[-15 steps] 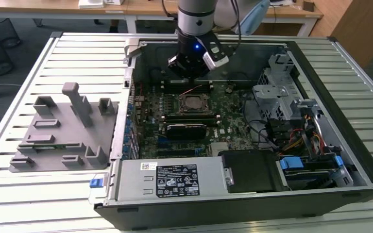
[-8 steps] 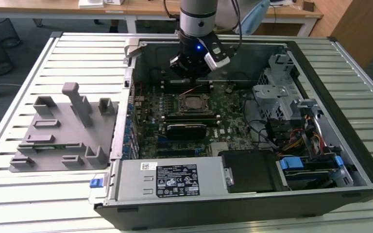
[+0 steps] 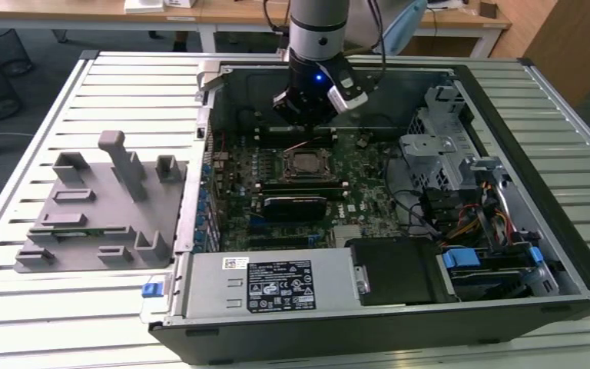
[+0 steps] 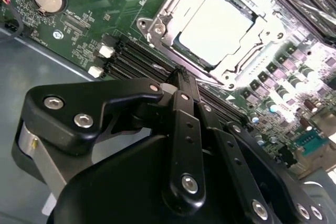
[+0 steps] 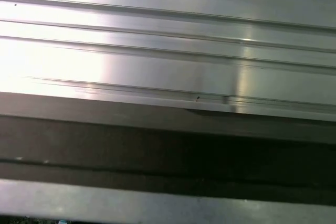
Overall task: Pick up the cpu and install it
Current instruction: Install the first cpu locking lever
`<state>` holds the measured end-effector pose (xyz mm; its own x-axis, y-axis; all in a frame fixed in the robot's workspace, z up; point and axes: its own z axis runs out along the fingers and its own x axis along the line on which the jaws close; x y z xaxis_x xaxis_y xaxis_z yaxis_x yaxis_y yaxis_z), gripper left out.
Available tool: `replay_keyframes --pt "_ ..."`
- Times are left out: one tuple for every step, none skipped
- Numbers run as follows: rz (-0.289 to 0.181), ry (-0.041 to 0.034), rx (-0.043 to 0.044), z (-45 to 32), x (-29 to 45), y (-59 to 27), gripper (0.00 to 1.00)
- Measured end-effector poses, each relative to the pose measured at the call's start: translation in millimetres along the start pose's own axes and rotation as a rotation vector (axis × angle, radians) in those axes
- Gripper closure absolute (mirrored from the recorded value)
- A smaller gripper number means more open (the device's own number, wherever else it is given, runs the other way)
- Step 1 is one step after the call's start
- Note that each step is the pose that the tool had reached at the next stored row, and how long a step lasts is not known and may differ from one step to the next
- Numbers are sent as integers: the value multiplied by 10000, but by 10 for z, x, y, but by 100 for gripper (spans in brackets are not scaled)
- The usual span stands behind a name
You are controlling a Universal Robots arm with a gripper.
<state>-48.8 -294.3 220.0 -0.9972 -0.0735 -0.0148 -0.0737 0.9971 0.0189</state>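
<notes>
1. One gripper [image 3: 300, 115] on the arm, hanging low inside the open computer case [image 3: 571, 254]. In the second wrist view the gripper [image 4: 181, 74] looks pressed together at the tips, with nothing pinched that I can see.
2. Just past the tips are the black memory slots [image 4: 136, 59], then the socket frame [image 4: 157, 30].
3. The cpu [image 4: 215, 27] is sitting flat in that frame, silver top up. In the exterior view the cpu [image 3: 303, 164] is just at 6 o'clock from the gripper, mid-motherboard [image 3: 367, 184].
4. My read: pick and placement are done, so this is the tail end of the install. Can't tell if the frame is latched.
5. Any move from here calls for a straight, clean lift, no dragging across the slots or the frame.
6. Further out, the grey tray [image 3: 90, 223] sits at 9 o'clock from the case on the ribbed table [image 3: 28, 307].
</notes>
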Motion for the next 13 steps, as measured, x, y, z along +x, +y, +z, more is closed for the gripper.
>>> replay_keyframes --pt "0 0 0 6 -11 -1 89" --pt "-1 1 0 13 -21 -1 89" --pt "0 1 0 20 -30 -2 89" --pt "0 2 1 27 -37 -2 89" --pt "0 2 0 45 -51 -4 89" --pt "0 3 0 55 -58 -4 89" --pt "0 3 0 66 -64 -5 89" --pt "0 3 0 76 -70 -6 89" --pt "0 4 0 87 -77 -6 89" --pt "0 4 0 98 -83 -7 89" --pt "0 4 0 110 -87 -7 89" --pt "0 4 0 122 -91 -8 89" --pt "0 5 0 134 -95 -8 89"
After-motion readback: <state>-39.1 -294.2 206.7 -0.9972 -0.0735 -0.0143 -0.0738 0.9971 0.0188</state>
